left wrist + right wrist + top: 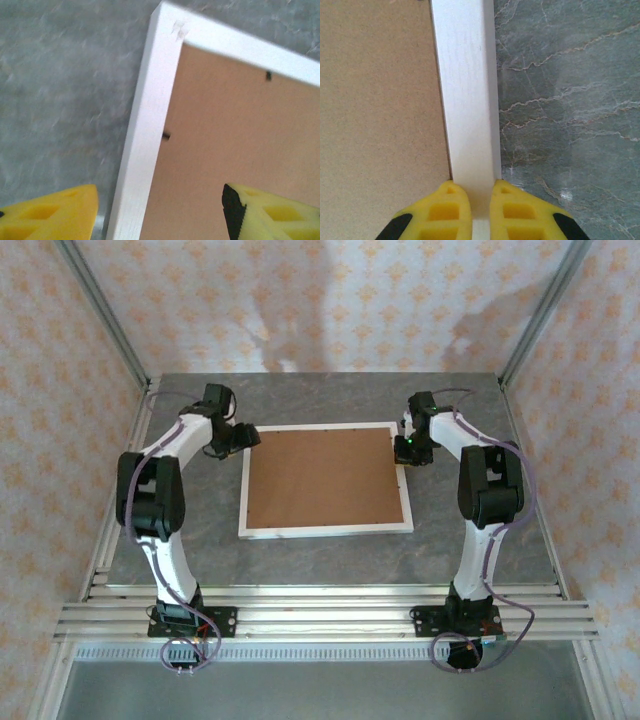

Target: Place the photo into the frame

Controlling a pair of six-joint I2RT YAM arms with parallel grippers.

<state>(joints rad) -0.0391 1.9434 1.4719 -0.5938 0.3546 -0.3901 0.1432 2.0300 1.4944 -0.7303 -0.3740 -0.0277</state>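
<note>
The left claw (238, 438) hung open at the frame's (325, 530) far-left corner. One finger (60, 212) was over bare worktop (330, 560) outside the left rail and the other over the brown board (320, 475), so the rail ran between them, pointing away from the bases. The frame lay flat mid-worktop, back up, with the board inside its white border. The right claw (481, 189) was closed, fingers together over the right rail near its far end; whether it pressed down could not be told. Each arm was about equally near its own side, so the open left claw looked better placed to act first.
</note>
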